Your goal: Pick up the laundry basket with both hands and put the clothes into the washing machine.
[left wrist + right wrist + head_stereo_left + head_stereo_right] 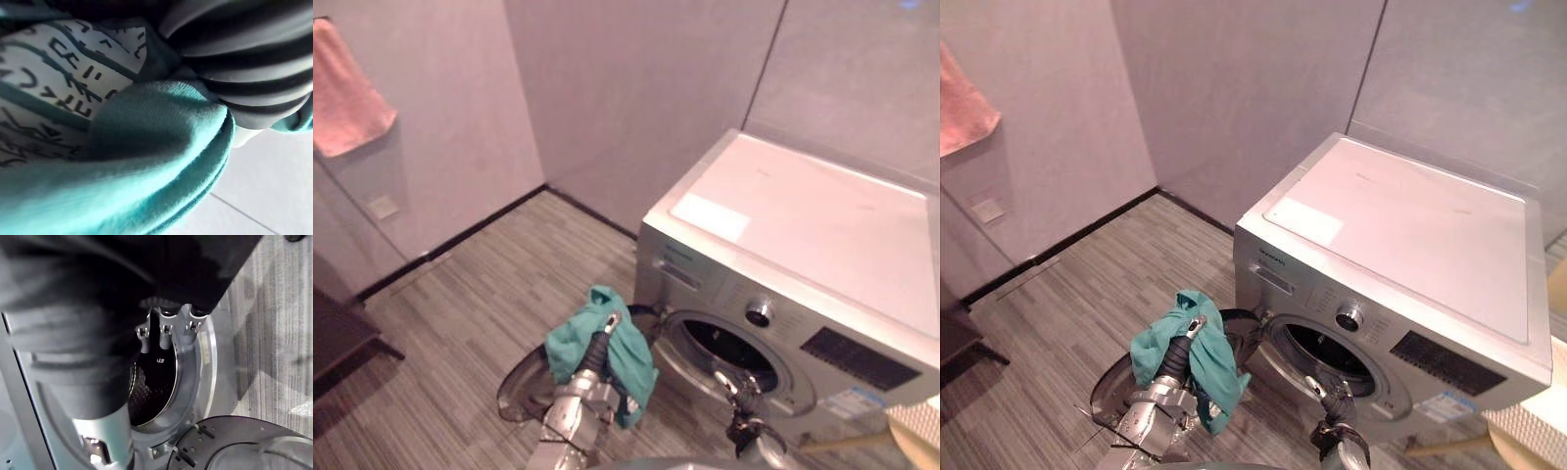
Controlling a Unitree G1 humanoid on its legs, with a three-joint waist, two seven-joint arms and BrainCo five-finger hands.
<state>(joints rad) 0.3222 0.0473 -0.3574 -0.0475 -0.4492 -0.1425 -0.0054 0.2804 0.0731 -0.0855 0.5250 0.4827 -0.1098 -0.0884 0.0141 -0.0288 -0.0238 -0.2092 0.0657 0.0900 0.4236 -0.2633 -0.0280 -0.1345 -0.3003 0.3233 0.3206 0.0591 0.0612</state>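
Beside the washing machine [803, 225] and its open door [517, 394], our left hand [597, 354] has a crumpled teal garment [631, 362], white print showing. Cloth partly covers the hand, but the fingers are closed on the garment. Right hand [740, 390] hangs loose-fingered at the drum [729, 348].

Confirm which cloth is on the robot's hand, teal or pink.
The teal garment, draped over the left hand in front of the washing machine; the pink towel hangs on the wall, untouched.
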